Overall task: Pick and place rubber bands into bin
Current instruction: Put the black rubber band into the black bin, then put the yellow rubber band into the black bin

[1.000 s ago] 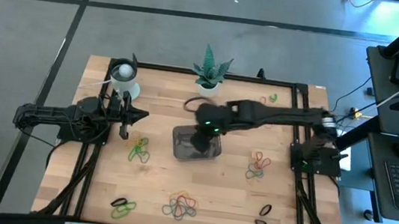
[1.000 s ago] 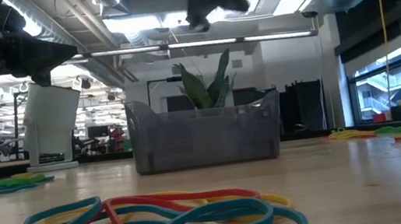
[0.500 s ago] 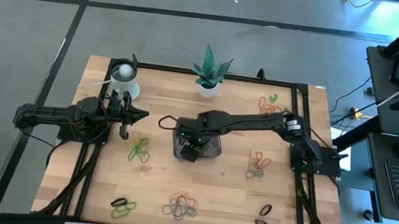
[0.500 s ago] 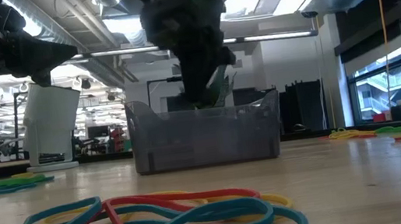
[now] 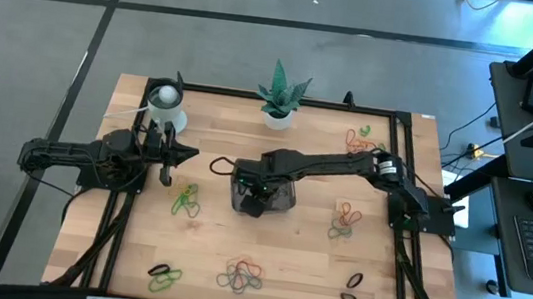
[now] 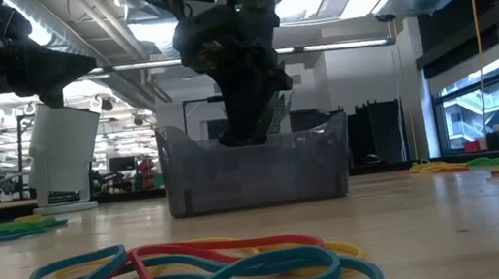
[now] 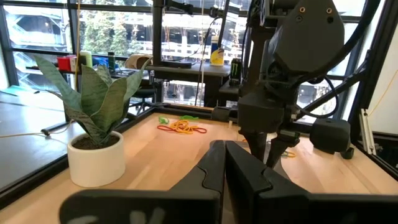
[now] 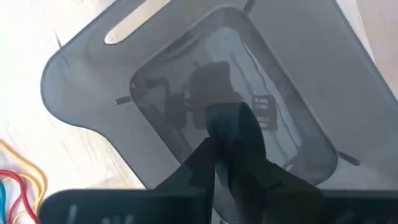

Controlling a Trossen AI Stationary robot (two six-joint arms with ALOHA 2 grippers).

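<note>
Rubber bands: loose heaps spread over the tabletop (image 5: 204, 253). A green-yellow cluster (image 5: 185, 201) lies left of the bin, a red-green one (image 5: 344, 222) to its right, a mixed pile (image 5: 242, 275) near the front edge, a green-and-black group (image 5: 163, 277) at the front left, two black loops (image 5: 352, 289) at the front right, and an orange-green bunch (image 5: 359, 136) at the back right.
Bin: the dark translucent bin (image 5: 281, 200) sits mid-tabletop, in front of the potted plant (image 5: 278, 99). I can't make out any band lying inside it.
Right tool: the right tool (image 5: 254, 205) hangs down inside the bin; in its wrist view the fingers (image 8: 233, 134) look nearly together, but I cannot tell whether they grip anything.
Left tool: the left tool (image 5: 166, 170) waits at the left, clenched, empty, beside the white cup (image 5: 163, 104).
Open room: bare wood between the bin and the front pile, and between the bin and the right cluster.
</note>
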